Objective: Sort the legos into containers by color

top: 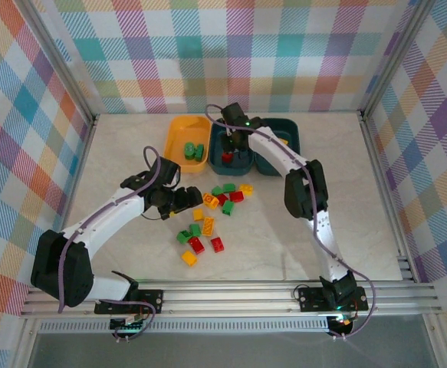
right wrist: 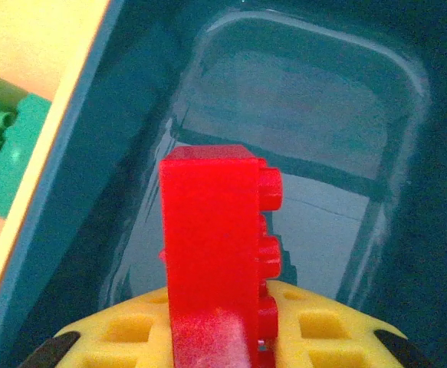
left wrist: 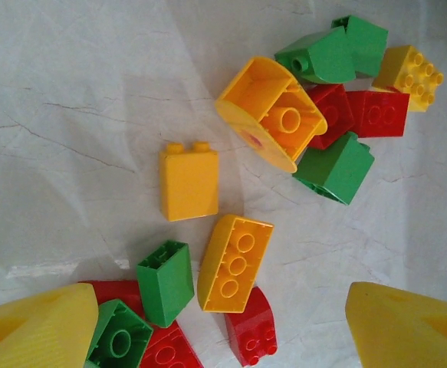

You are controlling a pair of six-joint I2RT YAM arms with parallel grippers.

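Note:
Green, red and yellow legos (top: 210, 218) lie scattered mid-table. My left gripper (top: 183, 201) hovers open at the pile's left edge; in its wrist view the yellow fingers (left wrist: 35, 330) straddle a curved yellow brick (left wrist: 235, 263), a green brick (left wrist: 164, 280) and a red brick (left wrist: 252, 330) without touching them. My right gripper (right wrist: 215, 330) is shut on an upright red brick (right wrist: 211, 230) above the middle dark teal tub (right wrist: 346, 176). Seen from above, that gripper (top: 231, 144) hangs over this tub (top: 246, 161). Green bricks (top: 193, 152) lie in the orange-yellow tub (top: 179, 134).
A second dark teal tub (top: 288, 157) stands at the right of the row with something yellow (top: 283, 140) inside. Metal frame rails (top: 384, 184) and chequered walls close in the table. Bare tabletop (top: 361, 215) stretches to the right of the pile.

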